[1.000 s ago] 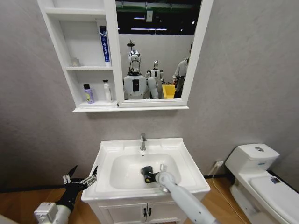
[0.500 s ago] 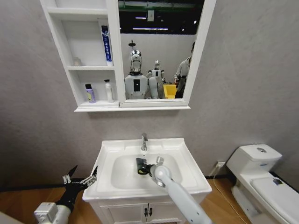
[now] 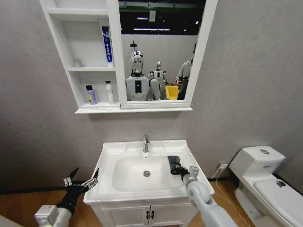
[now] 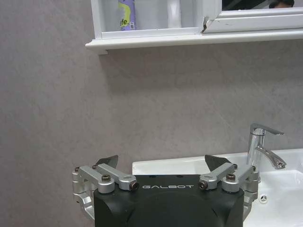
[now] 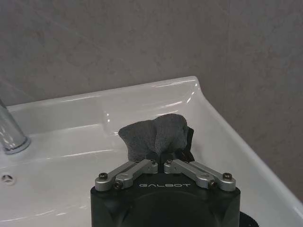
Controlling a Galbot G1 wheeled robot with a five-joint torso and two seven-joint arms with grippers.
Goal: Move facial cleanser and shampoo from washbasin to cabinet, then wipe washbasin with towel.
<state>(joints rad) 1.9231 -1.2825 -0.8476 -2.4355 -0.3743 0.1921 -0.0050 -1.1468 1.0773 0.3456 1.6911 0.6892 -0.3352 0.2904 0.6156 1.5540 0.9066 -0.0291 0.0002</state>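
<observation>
The white washbasin stands below the cabinet. My right gripper is shut on the dark grey towel and holds it raised above the basin's right side. In the right wrist view the towel bunches up in front of the right gripper, in the air. In the cabinet stand a blue tube, a purple-labelled bottle and a white bottle; I cannot tell which are the facial cleanser and the shampoo. My left gripper hangs open left of the basin.
The chrome tap rises at the basin's back and the drain lies uncovered in the bowl. A white toilet stands to the right. The vanity doors are below the basin. The mirror reflects robots.
My right gripper has carried the towel from the middle of the bowl, over the drain, up above the basin's right side. The left arm has stayed still.
</observation>
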